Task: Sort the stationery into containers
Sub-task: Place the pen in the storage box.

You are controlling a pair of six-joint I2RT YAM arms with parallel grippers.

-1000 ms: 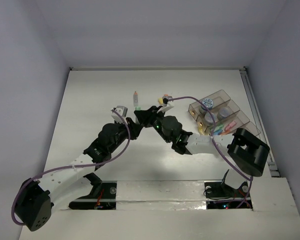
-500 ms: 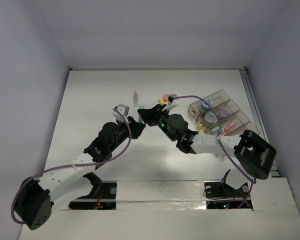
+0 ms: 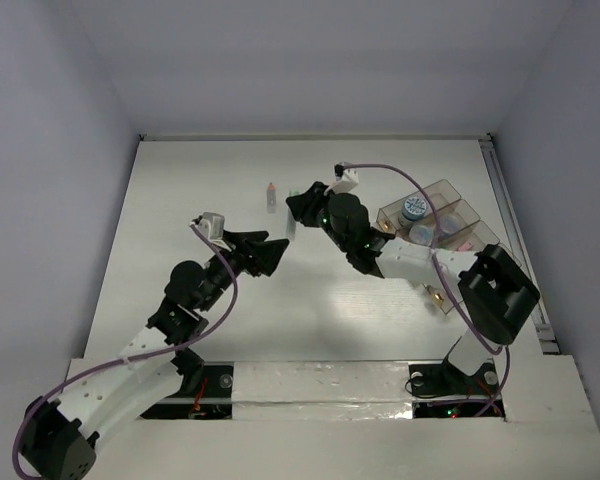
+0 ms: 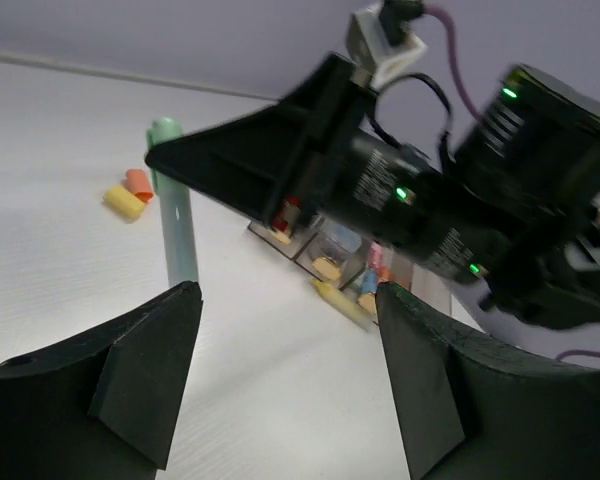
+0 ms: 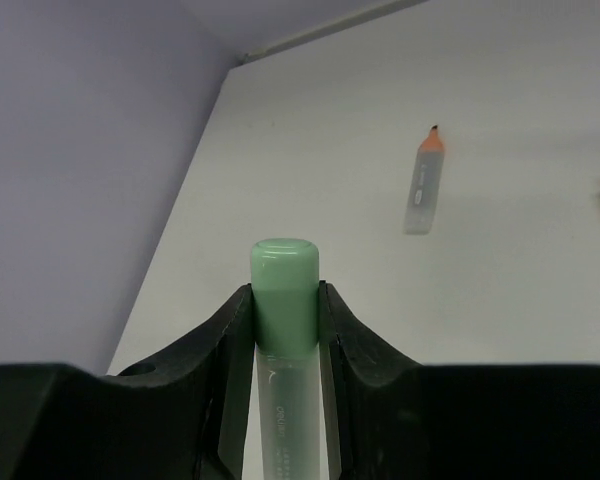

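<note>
Right pincer (image 5: 285, 300) is clamped on the green pen (image 5: 284, 265), cap end poking past the fingertips, mid-table and just left of the organiser tray (image 3: 446, 188). Left pincer (image 4: 285, 298) stands open and empty, just near-left of that pen. Orange pen (image 5: 425, 182) lies on the table (image 3: 180, 200) further out, yellow eraser (image 4: 123, 203) and orange eraser (image 4: 140, 182) sit together, and a blue-white tub (image 3: 413, 207) is in the tray's far compartment.
</note>
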